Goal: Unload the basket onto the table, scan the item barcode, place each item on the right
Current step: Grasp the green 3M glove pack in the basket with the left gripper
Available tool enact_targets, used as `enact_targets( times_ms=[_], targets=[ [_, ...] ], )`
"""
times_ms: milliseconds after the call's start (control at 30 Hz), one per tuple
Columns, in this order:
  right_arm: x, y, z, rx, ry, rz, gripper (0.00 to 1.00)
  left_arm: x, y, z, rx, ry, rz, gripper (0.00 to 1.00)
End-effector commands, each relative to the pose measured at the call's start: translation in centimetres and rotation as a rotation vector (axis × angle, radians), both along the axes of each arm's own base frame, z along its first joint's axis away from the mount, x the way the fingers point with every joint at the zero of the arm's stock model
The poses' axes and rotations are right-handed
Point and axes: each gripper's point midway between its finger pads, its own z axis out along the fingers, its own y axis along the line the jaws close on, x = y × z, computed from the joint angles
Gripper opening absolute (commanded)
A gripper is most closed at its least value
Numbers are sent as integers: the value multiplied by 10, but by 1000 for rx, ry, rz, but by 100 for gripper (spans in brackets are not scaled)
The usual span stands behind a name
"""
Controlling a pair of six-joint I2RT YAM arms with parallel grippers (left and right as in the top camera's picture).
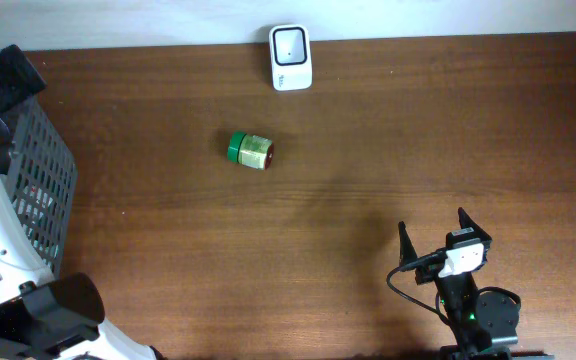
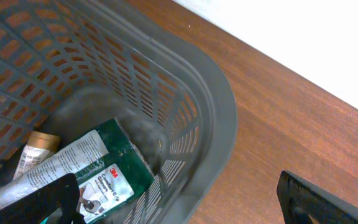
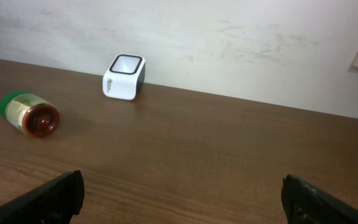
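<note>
A white barcode scanner stands at the table's far edge against the wall. A small jar with a green lid lies on its side in front of it, a little to the left. My right gripper is open and empty near the front right, well apart from the jar. My left gripper is open over the rim of a grey basket, empty. In the basket lie a green 3M package and a white tube.
The grey mesh basket stands at the table's left edge, with the left arm's white body beside it. A tan item lies deeper in the basket. Bare brown wood runs between the jar and my right gripper.
</note>
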Motion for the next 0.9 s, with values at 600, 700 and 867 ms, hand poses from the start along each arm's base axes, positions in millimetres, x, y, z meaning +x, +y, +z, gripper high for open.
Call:
enact_targets(
  times_ms=[600, 700, 867],
  targets=[
    [0, -1, -3, -11, 4, -7, 98, -45, 108, -62, -43, 146, 311, 99],
    [0, -1, -3, -11, 4, -7, 98, -75, 124, -71, -79, 203, 372, 99],
    [0, -1, -3, -11, 4, -7, 98, -73, 117, -130, -94, 317, -23, 100]
  ],
)
